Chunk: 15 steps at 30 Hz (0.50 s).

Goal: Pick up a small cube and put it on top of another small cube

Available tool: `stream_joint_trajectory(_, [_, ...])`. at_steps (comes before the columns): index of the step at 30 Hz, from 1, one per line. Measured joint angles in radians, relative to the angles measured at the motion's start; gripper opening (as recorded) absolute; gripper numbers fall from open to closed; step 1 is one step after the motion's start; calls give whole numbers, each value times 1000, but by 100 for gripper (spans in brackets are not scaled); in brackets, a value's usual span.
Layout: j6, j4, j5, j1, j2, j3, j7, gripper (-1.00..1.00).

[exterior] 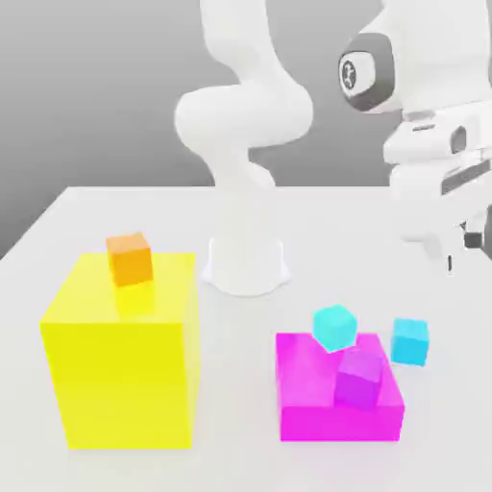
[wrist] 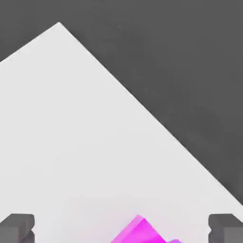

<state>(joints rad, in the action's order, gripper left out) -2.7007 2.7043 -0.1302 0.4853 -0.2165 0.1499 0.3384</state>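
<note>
Exterior view first: we are seeing the small sky-blue cube (exterior: 409, 342) sitting just beside the magenta block (exterior: 312, 365), towards the exterior view's right. The gripper (exterior: 461, 252) is hanging above and well apart from it, its fingers standing wide open with nothing between them.

We are worrying first about alignment: the hand is pointing mostly at bare table (wrist: 95, 123), so if we are descending without shifting across, we are closing on nothing. With the block so near, a finger could be striking its edge or nudging the cube away.

We are also watching for a mix-up, since the turquoise cube (exterior: 334, 328) is looking much alike in colour. The task is not naming the cube to stack on; the purple cube (exterior: 358, 379) and the orange cube (exterior: 130, 259) are offering small tops, where an off-centre release could be toppling ours.
</note>
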Motion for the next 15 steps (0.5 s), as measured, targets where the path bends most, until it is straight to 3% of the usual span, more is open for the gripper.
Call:
stream_joint_trajectory(4, [-81,79,33,61,112,58,-47,0])
stream_joint_trajectory(7, [-143,134,110,110,199,89,-42,0])
stream_joint_trajectory(14, [-340,107,316,228,447,-67,92,0])
stream_joint_trajectory(15, [-340,107,316,228,447,-67,92,-100])
